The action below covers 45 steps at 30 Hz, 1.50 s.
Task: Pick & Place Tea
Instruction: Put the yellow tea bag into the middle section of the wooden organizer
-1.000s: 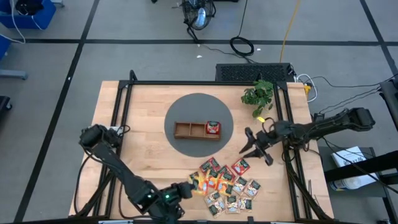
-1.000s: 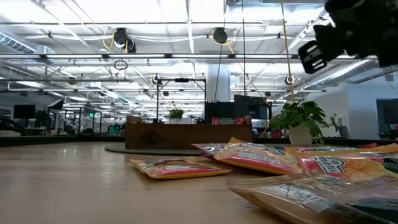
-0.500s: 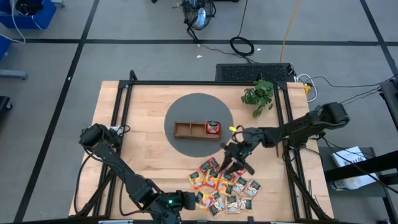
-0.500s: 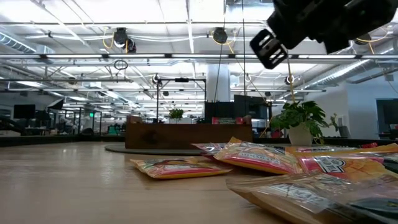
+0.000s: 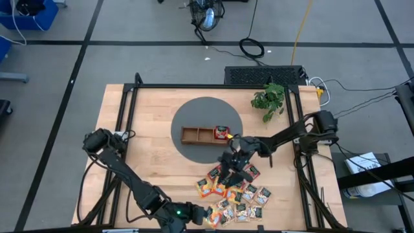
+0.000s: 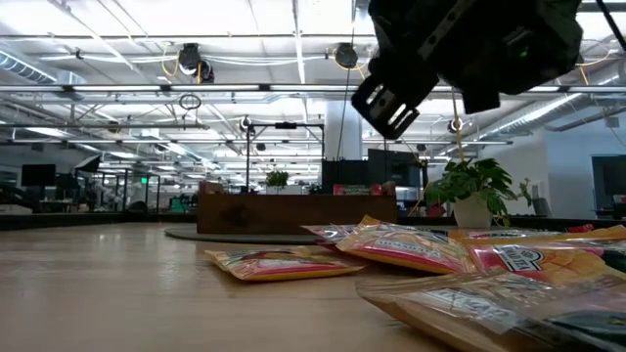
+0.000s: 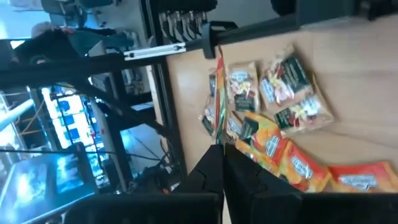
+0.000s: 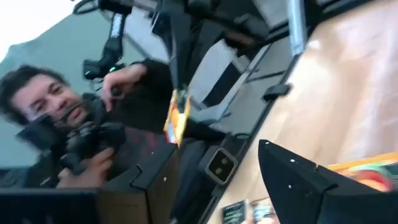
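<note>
High view: right end effector [image 5: 231, 169] hanging half open over tea pile [image 5: 234, 193] near counter [image 5: 152, 152] front edge; could be grabbing two bags at once (they overlap).

Left wrist view: left end effector [image 7: 222, 155] pinching one orange bag [image 7: 218, 99] edge-on, pile beyond.

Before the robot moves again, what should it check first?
1. right hand open: ok, fingers half spread.
2. Right hand empty: ok, nothing between its fingers.
3. Right hand above the tea pile: ok.
4. Exact sachet under it: cannot tell, the hand hides it.
5. left hand out of the way: ok, it is at the table's front edge, shut on an orange sachet.
6. Room in the tray: ok, only a red sachet in the right compartment.
</note>
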Available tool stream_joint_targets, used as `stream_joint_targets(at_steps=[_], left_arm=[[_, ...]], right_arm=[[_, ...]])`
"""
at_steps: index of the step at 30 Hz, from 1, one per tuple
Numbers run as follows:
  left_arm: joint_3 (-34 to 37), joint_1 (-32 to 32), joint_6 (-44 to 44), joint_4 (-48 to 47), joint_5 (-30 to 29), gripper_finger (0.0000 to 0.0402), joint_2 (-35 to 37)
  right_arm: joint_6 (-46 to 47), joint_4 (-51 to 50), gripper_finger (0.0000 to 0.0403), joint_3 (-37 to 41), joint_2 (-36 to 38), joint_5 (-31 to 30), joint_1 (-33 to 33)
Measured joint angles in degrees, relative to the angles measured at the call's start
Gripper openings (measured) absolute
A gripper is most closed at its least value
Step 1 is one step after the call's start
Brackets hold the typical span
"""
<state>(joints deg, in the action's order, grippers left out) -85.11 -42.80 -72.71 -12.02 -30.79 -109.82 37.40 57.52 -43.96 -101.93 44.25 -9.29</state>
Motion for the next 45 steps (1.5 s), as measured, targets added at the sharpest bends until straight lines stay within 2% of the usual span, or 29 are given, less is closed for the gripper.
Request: stream_joint_targets(at_steps=[6, 13, 29, 37, 45], left_arm=[[0.9, 2.2, -2.8, 0.7, -0.2, 0.0004, 0.0], [0.9, 4.0, -3.9, -0.2, -0.5, 0.0005, 0.0], [0.9, 8.7, -5.6, -1.5, 1.4, 0.0007, 0.0], [0.9, 10.0, -5.6, -1.6, 1.3, 0.0006, 0.0], [0.9, 10.0, -5.1, -1.9, 1.3, 0.0005, 0.0]], right_arm=[[4.1, -0.8, 0.021, -6.9, -5.4, 6.9, -0.2], [4.9, -1.0, 0.0207, -9.1, -7.9, 7.1, -0.2], [-2.1, -4.2, 0.02, -9.1, -7.8, 6.9, -2.1], [-5.2, -3.4, 0.0139, -9.1, -7.8, 7.0, -2.1], [-10.0, -3.0, 0.0023, -9.1, -7.8, 6.8, -2.1]])
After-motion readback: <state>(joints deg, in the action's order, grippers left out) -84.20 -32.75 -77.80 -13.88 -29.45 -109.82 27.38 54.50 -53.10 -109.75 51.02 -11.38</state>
